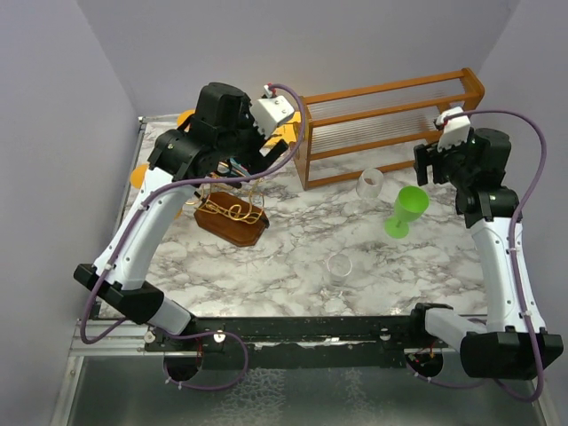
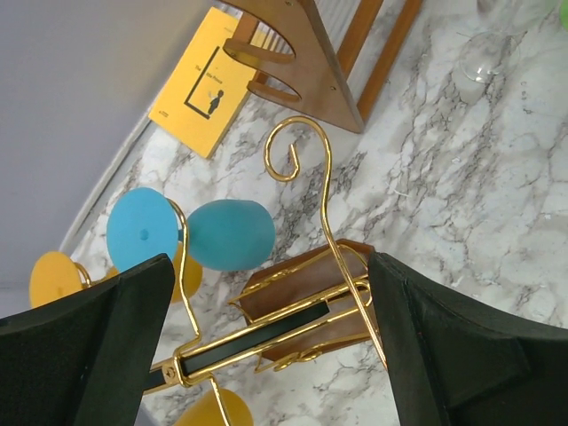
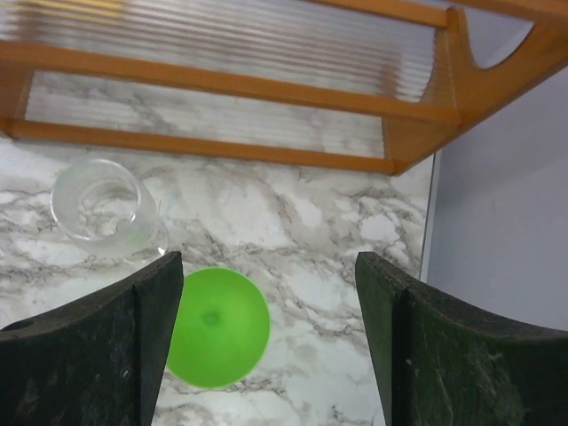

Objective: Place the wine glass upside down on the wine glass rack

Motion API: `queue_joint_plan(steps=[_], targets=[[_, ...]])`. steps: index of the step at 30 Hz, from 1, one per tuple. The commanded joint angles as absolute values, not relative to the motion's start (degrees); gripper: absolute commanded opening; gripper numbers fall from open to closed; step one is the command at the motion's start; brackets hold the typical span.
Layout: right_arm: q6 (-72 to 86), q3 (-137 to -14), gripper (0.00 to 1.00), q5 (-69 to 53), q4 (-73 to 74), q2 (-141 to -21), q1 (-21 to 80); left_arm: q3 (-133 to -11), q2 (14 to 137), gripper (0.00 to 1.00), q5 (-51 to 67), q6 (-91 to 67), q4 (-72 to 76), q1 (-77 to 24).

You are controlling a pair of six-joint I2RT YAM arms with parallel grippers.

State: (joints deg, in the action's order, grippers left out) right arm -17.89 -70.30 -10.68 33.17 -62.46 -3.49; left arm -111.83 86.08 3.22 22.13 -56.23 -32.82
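Wine glass: green wine glass (image 1: 408, 209), upright on table (image 1: 293, 257), well right of wine glass rack (image 1: 232, 213).
Right jaws: apart, hovering above it, stem axis vertical; nearer arm.
Left jaws: apart, over the rack.

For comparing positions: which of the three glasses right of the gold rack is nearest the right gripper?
The green plastic goblet, beside the right gripper; the clear glass by the wooden frame and the clear front glass sit farther away.

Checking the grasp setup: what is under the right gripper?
The green wine glass, on the marble table below the open right gripper, with a clear glass beside it. One finger covers the green glass's edge; the wrist view hides its stem.
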Motion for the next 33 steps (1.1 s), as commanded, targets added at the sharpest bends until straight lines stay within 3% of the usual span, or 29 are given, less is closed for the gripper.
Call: queue_joint_plan(steps=[1,15,21,33], targets=[[-18.45,-66.97,0.76,-7.51,37.67,-63.19,-3.69,-109.10,81.71,0.95,8.35,18.88,-54.95,-29.92],[-20.71,-59.72,0.52,-2.07,39.59,-66.49,-3.69,-99.95,75.19,0.99,22.91,13.21,-48.95,-19.30],[-21.00,-59.59,0.36,-1.11,39.05,-67.71,-3.69,-96.93,72.49,0.99,23.56,12.98,-46.21,-17.62],[-21.15,-61.78,0.25,-3.89,39.40,-72.79,-3.69,-93.96,70.31,0.99,25.78,13.49,-44.66,-13.83]])
